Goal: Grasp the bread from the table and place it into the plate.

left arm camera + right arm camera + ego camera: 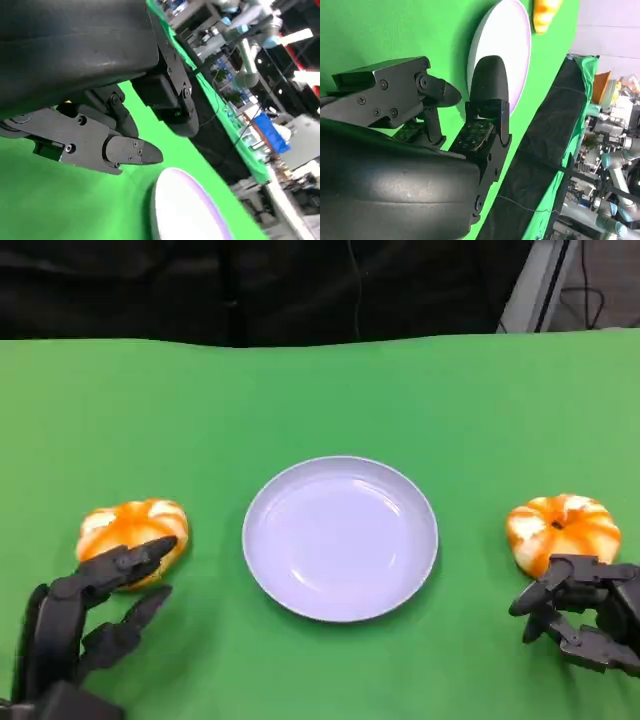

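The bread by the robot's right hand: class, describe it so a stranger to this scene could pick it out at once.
Start at the round white plate in the middle of the green table. On its right side lies an orange-and-white ring-shaped bread, just beyond the right hand. Its twin lies on the opposite side, by the left hand.

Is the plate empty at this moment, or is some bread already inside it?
Empty. The plate shows only its bare white surface; one bread lies on the table left of it, the other bread right of it.
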You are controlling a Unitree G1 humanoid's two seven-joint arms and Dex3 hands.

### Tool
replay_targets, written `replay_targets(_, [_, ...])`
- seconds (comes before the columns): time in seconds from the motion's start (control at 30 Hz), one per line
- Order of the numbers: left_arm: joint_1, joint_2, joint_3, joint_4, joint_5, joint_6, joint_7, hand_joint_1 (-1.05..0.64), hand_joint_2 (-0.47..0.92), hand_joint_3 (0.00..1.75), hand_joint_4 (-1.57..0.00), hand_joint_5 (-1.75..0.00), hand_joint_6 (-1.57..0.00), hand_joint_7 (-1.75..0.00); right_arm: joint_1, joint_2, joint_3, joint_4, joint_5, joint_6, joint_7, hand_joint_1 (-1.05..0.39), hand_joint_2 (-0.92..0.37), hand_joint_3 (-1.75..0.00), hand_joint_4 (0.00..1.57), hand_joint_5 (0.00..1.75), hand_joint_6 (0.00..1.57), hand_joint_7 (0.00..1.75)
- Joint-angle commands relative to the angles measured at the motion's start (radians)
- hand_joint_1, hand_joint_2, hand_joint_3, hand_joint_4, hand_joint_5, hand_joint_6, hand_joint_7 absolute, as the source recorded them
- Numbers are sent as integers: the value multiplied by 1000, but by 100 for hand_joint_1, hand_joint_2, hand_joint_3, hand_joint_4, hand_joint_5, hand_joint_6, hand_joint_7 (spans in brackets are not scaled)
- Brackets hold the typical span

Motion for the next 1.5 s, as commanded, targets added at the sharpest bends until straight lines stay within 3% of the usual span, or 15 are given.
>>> replay_targets(0.03, [35, 51, -43, -89, 124, 103, 136, -36, 92, 20, -77, 0, -65, 0, -13, -27, -12, 9, -5, -8, -17, 3, -79, -67, 90, 133, 95, 93])
replay_targets(0.37, [52, 103, -163, -204, 360, 363, 439, -38, 92, 18, -75, 0, -64, -1, -15, -26, -14, 15, 1, -8, -10, 3, -79, -67, 90, 133, 95, 93])
replay_targets(0.53, [36, 121, -225, -208, 406, 468, 520, -37, 92, 17, -71, 0, -61, 0, -15, -27, -15, 15, 2, -9, -7, 3, -80, -68, 89, 133, 95, 93])
replay_targets(1.0, [-38, 155, -330, -136, 389, 584, 554, -52, 92, 6, -52, 0, -49, 0, -7, -23, -14, 4, 2, -8, -13, 4, -79, -67, 89, 133, 95, 92])
replay_targets(1.5, [-122, 183, -378, -31, 300, 578, 436, -67, 92, 4, -36, 0, -36, 0, -7, -23, -13, 6, 1, -13, -13, 4, -80, -67, 89, 133, 95, 92])
